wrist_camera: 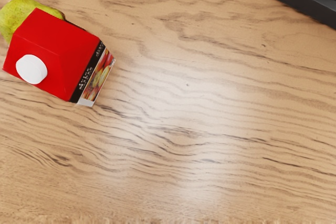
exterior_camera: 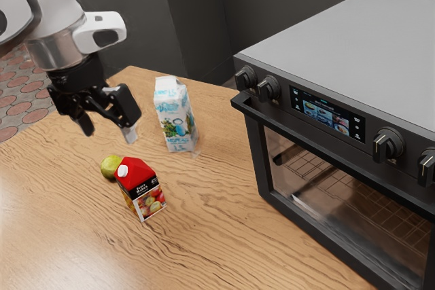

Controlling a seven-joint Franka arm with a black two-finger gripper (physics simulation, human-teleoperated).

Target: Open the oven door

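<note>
I have the black two-finger gripper hanging in open air above the wood-grained desk, higher than the small juice carton with a red gabled top, white cap and fruit-printed side, which I'll use as my landmark. My fingers are released, spread apart with nothing between them.

The oven, a boxy thing with a grey top and black front, stands well apart from the red carton, toward the exterior view's right. Its black-framed glass door is on that same side of the carton, and I see it shut, with the black handle bar running along its upper part. Wire racks are visible through the glass. Above the handle I can make out dark round knobs and a lit display. My gripper is well apart from the handle.

Just beside the red carton, partly hidden behind it in the exterior view, sits a yellow-green pear; I can't tell whether the two touch. A taller white milk carton with blue and green print stands upright near the red carton, farther from the exterior camera.
</note>
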